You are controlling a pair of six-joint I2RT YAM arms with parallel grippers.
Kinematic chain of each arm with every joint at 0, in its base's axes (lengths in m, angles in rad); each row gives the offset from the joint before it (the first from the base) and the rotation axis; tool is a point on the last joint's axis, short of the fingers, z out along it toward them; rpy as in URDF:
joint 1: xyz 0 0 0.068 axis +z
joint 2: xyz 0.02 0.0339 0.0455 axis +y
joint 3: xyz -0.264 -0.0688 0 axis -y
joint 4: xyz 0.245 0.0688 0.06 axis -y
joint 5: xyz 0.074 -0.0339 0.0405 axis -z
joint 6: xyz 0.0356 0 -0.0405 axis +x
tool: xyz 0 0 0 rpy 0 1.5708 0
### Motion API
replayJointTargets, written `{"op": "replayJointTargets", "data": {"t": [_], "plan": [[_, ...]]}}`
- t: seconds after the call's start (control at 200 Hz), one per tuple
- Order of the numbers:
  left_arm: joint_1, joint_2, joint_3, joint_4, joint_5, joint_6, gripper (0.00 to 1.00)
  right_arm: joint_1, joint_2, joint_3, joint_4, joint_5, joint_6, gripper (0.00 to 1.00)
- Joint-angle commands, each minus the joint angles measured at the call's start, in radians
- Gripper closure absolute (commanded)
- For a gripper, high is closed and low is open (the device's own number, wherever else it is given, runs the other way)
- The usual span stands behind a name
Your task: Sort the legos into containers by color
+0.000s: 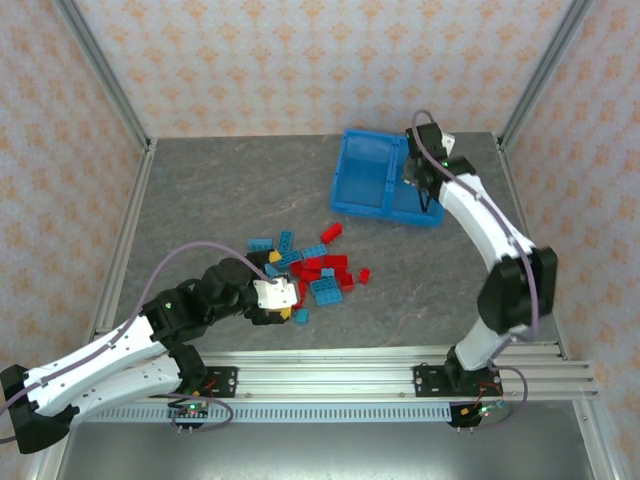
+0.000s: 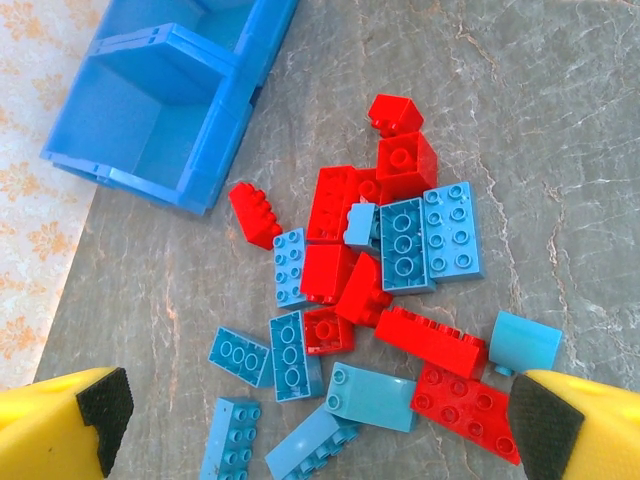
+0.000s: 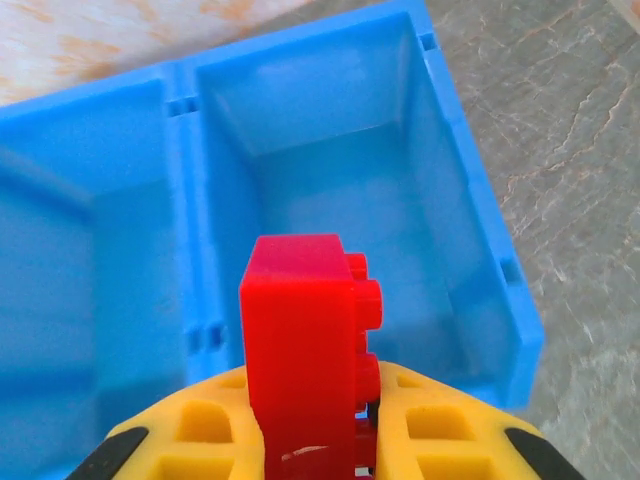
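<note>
Left arm extends from the near left corner across the grey table [image 1: 200,190]; left gripper [image 1: 281,286] hangs over the near left edge of the legos [image 1: 322,272], jaws spread wide and holding nothing; in the left wrist view the left gripper [image 2: 320,425] shows its yellow fingers and black pads [image 2: 105,405] at the two bottom corners, far apart, with bricks lying on the table between and beyond them; the legos [image 2: 385,255] lie loose in one cluster near the middle of the table, red and light blue mixed, many touching or overlapping, a few flat with studs up, most tipped on a side or upside down; several blue ones lie along the cluster's left fringe; the bin [image 1: 340,188] stands beyond and to the right of the cluster, apart from it, towards the far right of the table; right arm arches from its base at the near right up to the bin; right gripper [image 1: 424,185] is above the bin's right-hand compartment; in the right wrist view the right gripper [image 3: 312,440] is clamped on a red brick [image 3: 298,320], held upright between the yellow fingers, studs facing right, above the compartment to the right of the divider wall [image 3: 183,200]
</note>
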Motion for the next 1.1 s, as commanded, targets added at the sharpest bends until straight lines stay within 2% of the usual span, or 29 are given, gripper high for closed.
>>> {"op": "replayJointTargets", "data": {"t": [0.0,0.1,0.25,0.395,0.465,0.626,0.756,0.921,0.956,1.026,1.096], "plan": [[0.009,0.0,-0.01,0.006,-0.028,0.021,0.0,-0.034,0.125,0.079,-0.036,-0.036,-0.051,0.81],[0.009,-0.005,-0.016,0.009,-0.042,0.027,0.0,-0.062,0.233,0.162,-0.032,-0.084,-0.06,0.79],[0.01,-0.009,-0.018,0.014,-0.045,0.026,0.0,-0.091,0.377,0.295,-0.099,-0.081,-0.059,0.76],[0.032,-0.062,-0.041,0.077,0.014,-0.01,0.0,-0.111,0.396,0.34,-0.14,-0.113,-0.048,0.62],[0.058,-0.08,-0.048,0.109,0.044,-0.033,0.0,-0.111,0.373,0.345,-0.157,-0.123,-0.053,0.59],[0.106,-0.069,-0.029,0.101,0.09,-0.052,0.0,-0.11,0.238,0.306,-0.192,-0.155,-0.058,0.61],[0.108,-0.074,-0.027,0.09,0.095,-0.051,0.0,-0.088,0.019,0.114,-0.16,-0.258,-0.017,0.61],[0.109,-0.071,-0.031,0.077,0.092,-0.031,0.0,0.04,-0.294,-0.212,-0.104,-0.378,0.066,0.59],[0.109,-0.068,-0.029,0.072,0.099,-0.028,0.0,0.078,-0.343,-0.272,-0.096,-0.384,0.085,0.56],[0.11,-0.063,-0.025,0.064,0.117,-0.026,0.0,0.145,-0.4,-0.352,-0.117,-0.387,0.122,0.5],[0.112,-0.062,-0.025,0.063,0.134,-0.024,0.0,0.2,-0.409,-0.395,-0.157,-0.373,0.173,0.48]]}}
